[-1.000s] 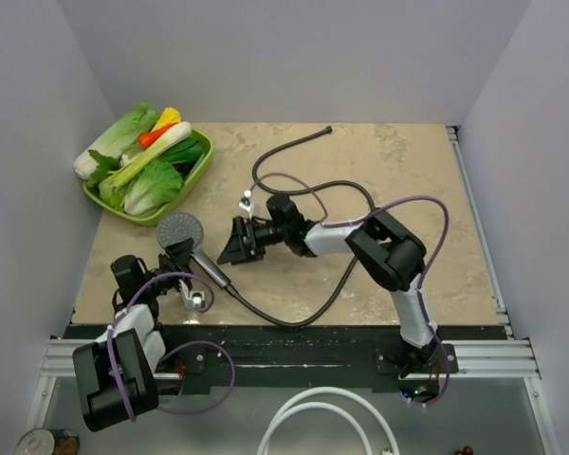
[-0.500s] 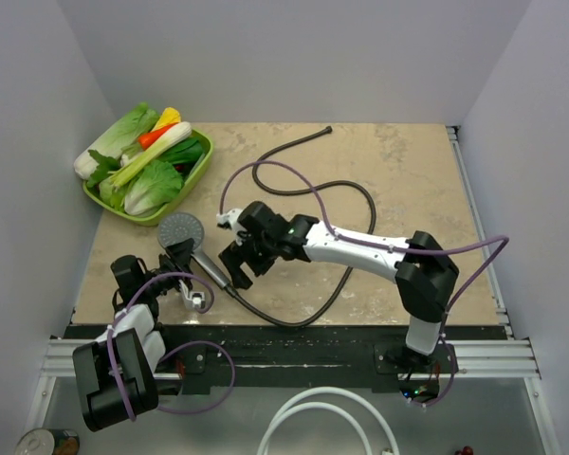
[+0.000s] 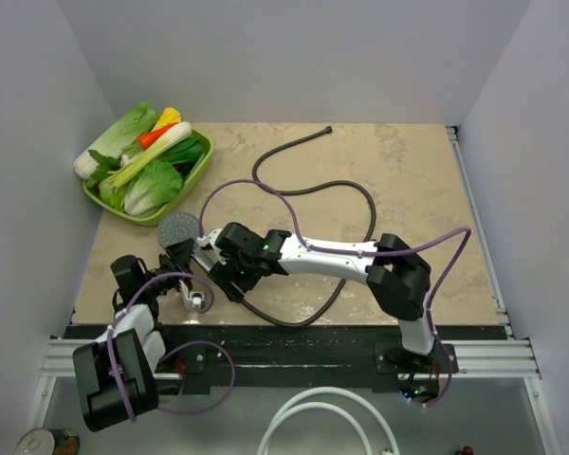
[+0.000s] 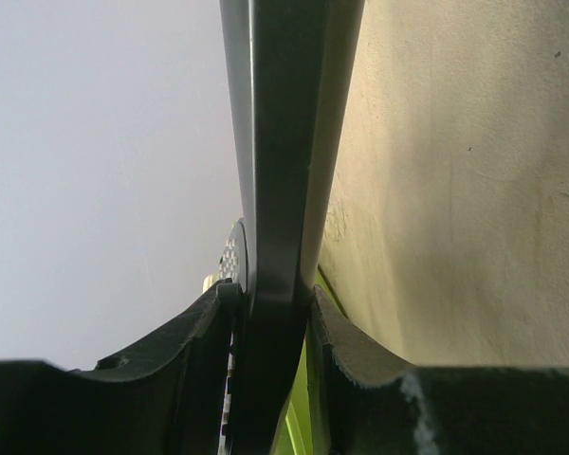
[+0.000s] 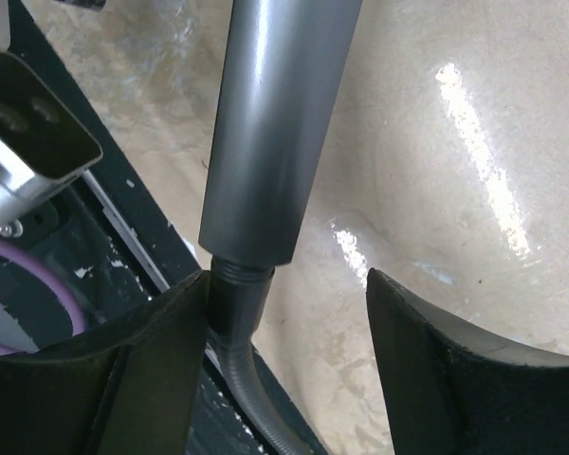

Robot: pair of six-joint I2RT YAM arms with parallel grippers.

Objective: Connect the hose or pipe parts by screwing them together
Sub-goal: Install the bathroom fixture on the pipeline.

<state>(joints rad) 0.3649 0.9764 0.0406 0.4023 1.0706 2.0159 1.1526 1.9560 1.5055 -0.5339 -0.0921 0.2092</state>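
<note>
**Location:** shower head [image 3: 177, 228] lies near the tabletop's [image 3: 408, 171] front-left corner. Its disc face is mostly cut off in the left wrist view.

**Left gripper** [image 3: 183, 256]: clamped on the handle [image 5: 277, 123].

**Right gripper** [image 5: 286, 327]: fingers stand apart, straddling the end nut [image 5: 235, 296] of the hose [image 3: 294, 324] at the handle's threaded end. One finger is against or just beside the nut; the other is clear of it.

**Limits:** thread engagement cannot be determined. In the overhead view, the right arm hides this joint.
</note>
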